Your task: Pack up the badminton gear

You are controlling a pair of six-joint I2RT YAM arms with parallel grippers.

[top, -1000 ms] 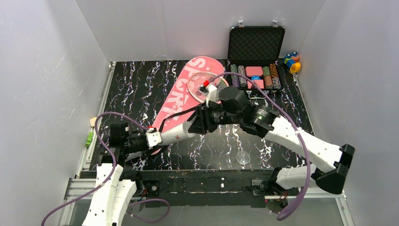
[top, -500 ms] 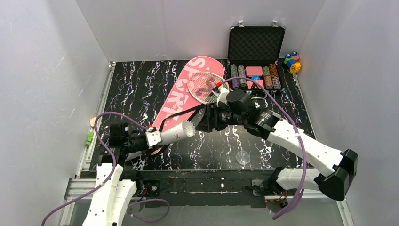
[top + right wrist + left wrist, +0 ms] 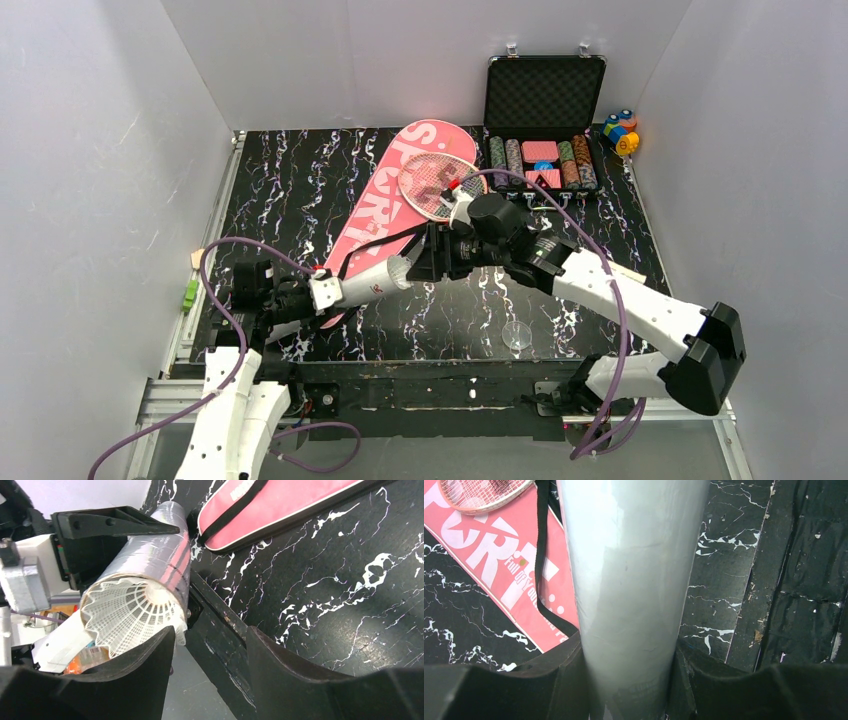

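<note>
My left gripper (image 3: 629,680) is shut on the white tube (image 3: 631,580) and holds it tilted above the table; in the top view the tube (image 3: 365,283) points right. A white shuttlecock (image 3: 132,612) sits in the tube's open mouth, skirt outward. My right gripper (image 3: 210,650) is open and empty, with its left finger (image 3: 135,670) just beside the shuttlecock's skirt; in the top view it (image 3: 425,262) is at the tube's mouth. The pink "SPORT" bag (image 3: 390,195) lies behind with its black strap (image 3: 541,555). One red-framed racket (image 3: 435,185) rests on it.
An open black case of poker chips (image 3: 545,120) stands at the back right, with small coloured toy blocks (image 3: 620,130) beside it. A small clear round thing (image 3: 516,336) lies near the front edge. White walls enclose the table on three sides.
My right gripper drew back to the right from the tube's mouth, uncovering the shuttlecock, and has moved left against the mouth again. The left arm and tube have stayed put.
</note>
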